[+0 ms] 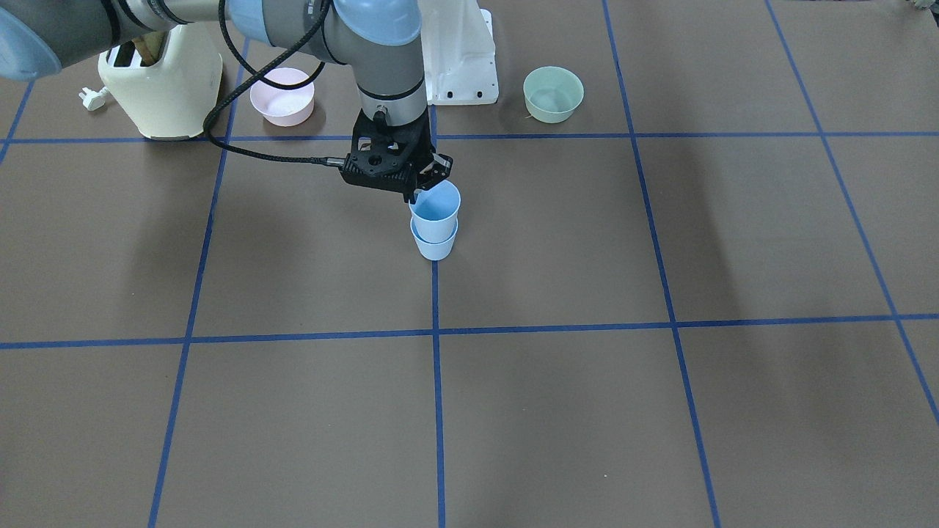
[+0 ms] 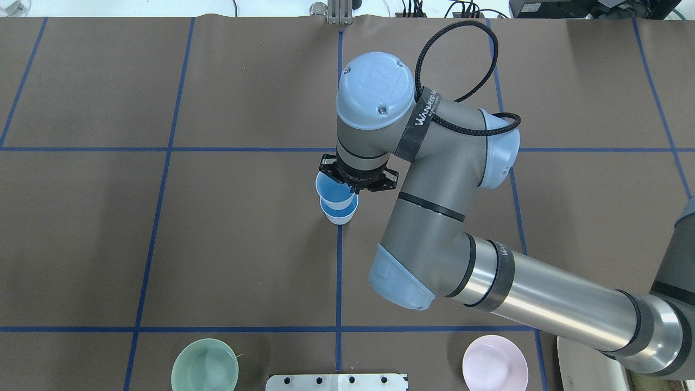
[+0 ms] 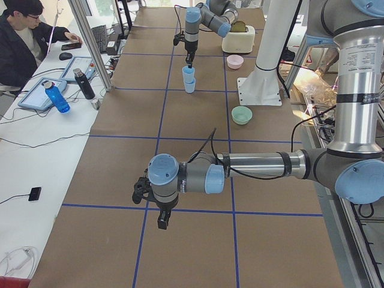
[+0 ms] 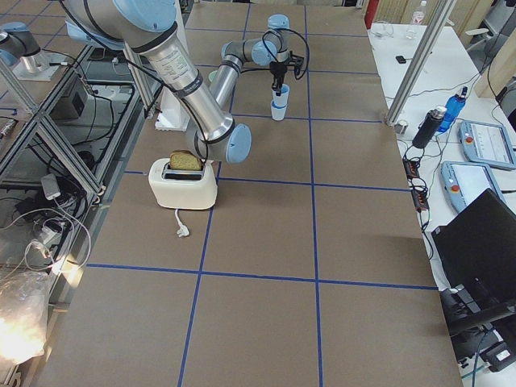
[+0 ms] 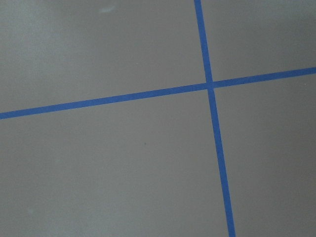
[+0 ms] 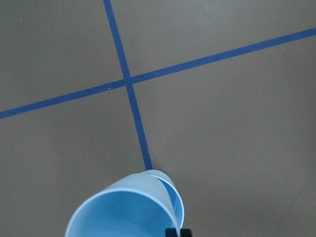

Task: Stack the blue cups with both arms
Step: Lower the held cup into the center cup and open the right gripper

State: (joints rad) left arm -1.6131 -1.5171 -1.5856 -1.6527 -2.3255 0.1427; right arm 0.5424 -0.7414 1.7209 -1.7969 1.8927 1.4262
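Note:
Two pale blue cups stand near the table's middle on a blue tape line. The upper cup point(image 1: 435, 205) sits tilted in the mouth of the lower cup point(image 1: 434, 248), not fully down. My right gripper point(image 1: 419, 193) is shut on the upper cup's rim from above. The pair also shows in the overhead view point(image 2: 330, 190) and the right wrist view point(image 6: 118, 212). My left gripper point(image 3: 163, 221) hangs over bare table far from the cups. It shows only in the exterior left view, so I cannot tell whether it is open or shut.
A pink bowl point(image 1: 282, 96) and a cream toaster point(image 1: 161, 81) stand on the robot's right side. A green bowl point(image 1: 553, 94) stands on its left, beside the white base mount point(image 1: 458, 59). A person point(image 3: 24, 36) sits at a side desk.

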